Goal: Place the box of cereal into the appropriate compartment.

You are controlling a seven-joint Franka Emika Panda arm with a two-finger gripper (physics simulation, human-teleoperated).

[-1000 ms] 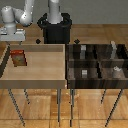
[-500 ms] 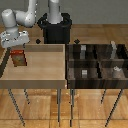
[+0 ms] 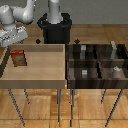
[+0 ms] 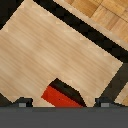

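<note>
The box of cereal (image 3: 19, 58) is small and red-orange and stands in the pale wooden tray (image 3: 40, 75) near that tray's end at the exterior view's left. My gripper (image 3: 15, 41) hangs just above and slightly behind it, apart from it. In the wrist view the box (image 4: 60, 95) shows as a red patch with a dark shadow, between my two fingertips (image 4: 22, 103), which stand wide apart, so the gripper (image 4: 64, 103) is open and holds nothing. The dark brown bin (image 3: 97, 62), split into four cells, stands at the exterior view's right.
Small grey blocks (image 3: 84, 73) sit in cells of the dark bin. The robot's black base (image 3: 55, 31) stands behind the trays. Both trays rest on thin metal legs over a wooden floor.
My gripper has turned, and lately risen a little and shifted to the exterior view's left. The box has not moved.
</note>
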